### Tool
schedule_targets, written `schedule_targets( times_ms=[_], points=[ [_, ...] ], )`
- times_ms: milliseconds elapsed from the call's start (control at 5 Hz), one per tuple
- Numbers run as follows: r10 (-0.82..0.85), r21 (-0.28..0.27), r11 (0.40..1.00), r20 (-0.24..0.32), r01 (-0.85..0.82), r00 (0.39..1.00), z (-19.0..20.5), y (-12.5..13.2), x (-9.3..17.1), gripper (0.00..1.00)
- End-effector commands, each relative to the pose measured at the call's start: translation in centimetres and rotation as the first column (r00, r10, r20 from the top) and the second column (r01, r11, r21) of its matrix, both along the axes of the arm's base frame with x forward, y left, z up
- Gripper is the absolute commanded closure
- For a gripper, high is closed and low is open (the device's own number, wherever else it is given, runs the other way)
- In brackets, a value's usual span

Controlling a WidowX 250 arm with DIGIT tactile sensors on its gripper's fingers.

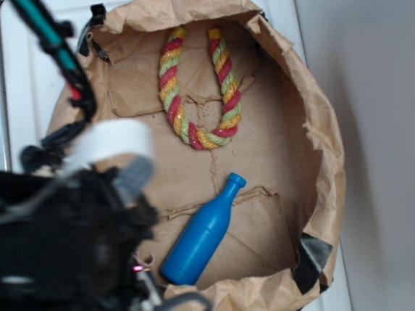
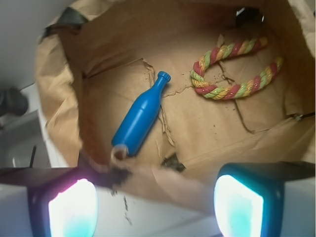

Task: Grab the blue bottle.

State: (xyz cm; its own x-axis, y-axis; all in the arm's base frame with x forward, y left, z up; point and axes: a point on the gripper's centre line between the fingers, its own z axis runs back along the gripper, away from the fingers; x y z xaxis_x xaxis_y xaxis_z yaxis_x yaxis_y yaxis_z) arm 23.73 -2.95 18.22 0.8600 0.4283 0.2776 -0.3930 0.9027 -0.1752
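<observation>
The blue bottle [image 1: 203,232] lies on its side inside a round brown paper basket [image 1: 320,116], cap pointing up and to the right. In the wrist view the bottle [image 2: 139,117] lies ahead of my gripper [image 2: 155,207], cap away from me. My gripper is open and empty, with the two glowing pads wide apart just outside the basket's near rim. In the exterior view the gripper is hidden by the blurred black arm [image 1: 56,249] at the lower left.
A red-yellow-green rope [image 1: 198,91] curled in a U lies at the far side of the basket; it also shows in the wrist view [image 2: 237,71]. The basket's crumpled paper wall [image 2: 54,98] rises between the gripper and the bottle. The basket stands on a white surface [image 1: 27,84].
</observation>
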Motion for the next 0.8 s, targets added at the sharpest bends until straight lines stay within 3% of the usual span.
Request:
schedule_targets(
  times_ms=[0,200,600],
  points=[
    [0.368,-0.130,0.923,0.023,-0.362,0.929,-0.8,5.7,1.1,0.00],
    [0.385,-0.172,0.908,-0.014,-0.381,0.923,-1.9,7.1,1.1,0.00],
    [0.385,-0.172,0.908,-0.014,-0.381,0.923,-1.9,7.1,1.1,0.00]
  ],
)
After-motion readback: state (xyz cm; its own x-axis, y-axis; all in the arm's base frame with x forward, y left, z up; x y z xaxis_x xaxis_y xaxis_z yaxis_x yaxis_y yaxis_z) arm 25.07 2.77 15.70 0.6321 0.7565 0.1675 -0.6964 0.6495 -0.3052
